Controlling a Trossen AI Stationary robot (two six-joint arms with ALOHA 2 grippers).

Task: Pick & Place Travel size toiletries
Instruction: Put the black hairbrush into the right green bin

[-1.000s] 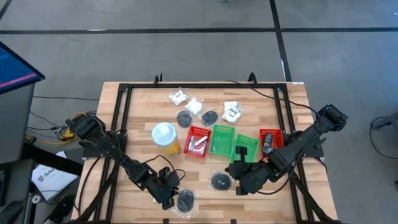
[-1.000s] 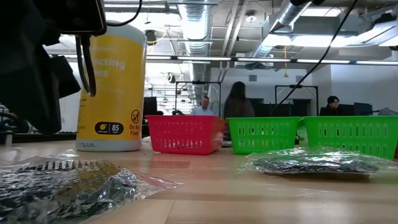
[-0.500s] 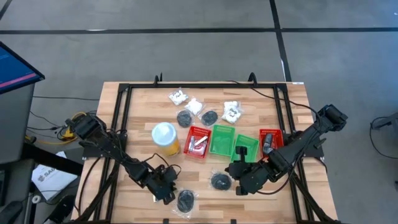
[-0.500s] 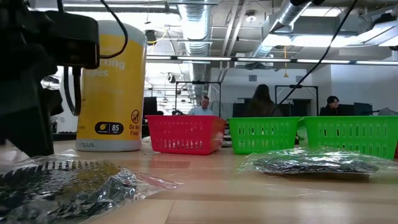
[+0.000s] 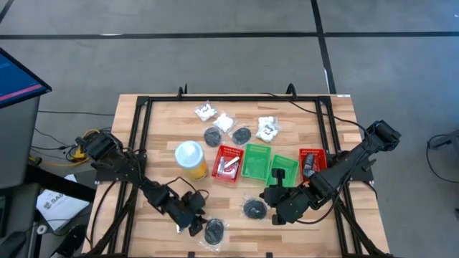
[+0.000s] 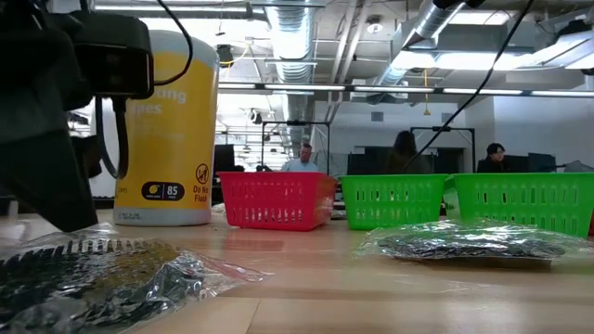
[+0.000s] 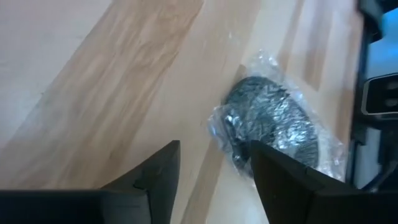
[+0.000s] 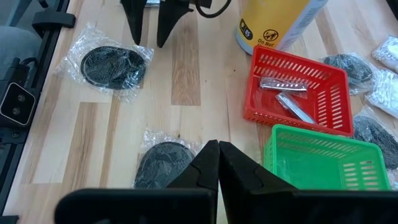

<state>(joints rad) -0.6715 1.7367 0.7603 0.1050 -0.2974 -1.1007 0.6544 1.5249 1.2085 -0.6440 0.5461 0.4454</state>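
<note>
Two dark grey discs in clear wrappers lie flat near the table's near edge: one (image 5: pixel 214 233) (image 7: pixel 270 124) (image 8: pixel 112 65), the other (image 5: pixel 253 208) (image 8: pixel 163 163). My left gripper (image 5: pixel 191 222) (image 7: pixel 214 168) is open and low over the table, just left of the first disc, fingers pointing down. My right gripper (image 5: pixel 276 212) (image 8: pixel 214 163) is shut, right of the second disc. White lumpy packets (image 5: pixel 224 122) and two more discs (image 5: pixel 213 135) lie on the far half. Silvery tubes (image 8: pixel 283 93) lie in a red bin (image 5: pixel 228 163).
A yellow canister of wipes with a white lid (image 5: pixel 191 158) (image 6: pixel 167 130) stands left of the red bin. Two green bins (image 5: pixel 256 161) (image 5: pixel 283 170) and a second red bin (image 5: pixel 312 159) sit in a row to its right. A black frame (image 5: pixel 140 129) borders the table. People show in the room behind.
My left gripper has come down toward the table beside the wrapped disc near the near edge; in the low view its wrist has sunk lower. The disc has stayed where it was. My right arm has kept still.
</note>
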